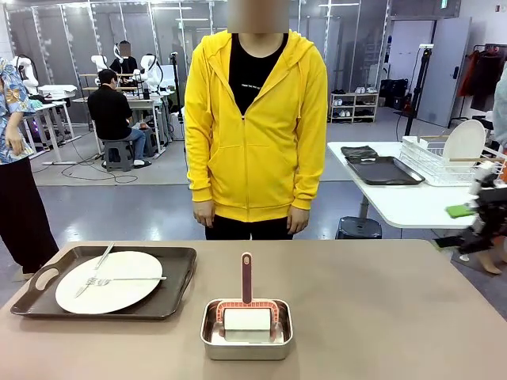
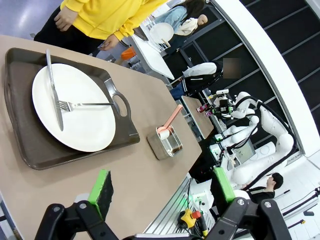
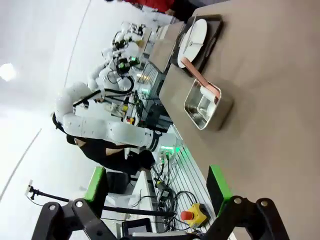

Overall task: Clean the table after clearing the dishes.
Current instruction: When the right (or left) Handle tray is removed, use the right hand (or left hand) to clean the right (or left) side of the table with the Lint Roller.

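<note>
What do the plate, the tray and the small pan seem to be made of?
The plate: glossy white, likely ceramic or melamine. The tray: dark brown, matte, probably plastic, with moulded cut-out handles. The small pan: brushed metal, likely steel, by its grey sheen.

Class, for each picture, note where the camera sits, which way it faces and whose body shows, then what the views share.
Front view: fixed at the robot's side, looking across the table at the person, whose torso shows.
Left wrist view: near the table's left end, looking over the plate on its tray; the open left gripper shows below.
Right wrist view: rolled sideways, looking along the table from its right; the open right gripper shows.
Shared: all see the steel pan.
</note>
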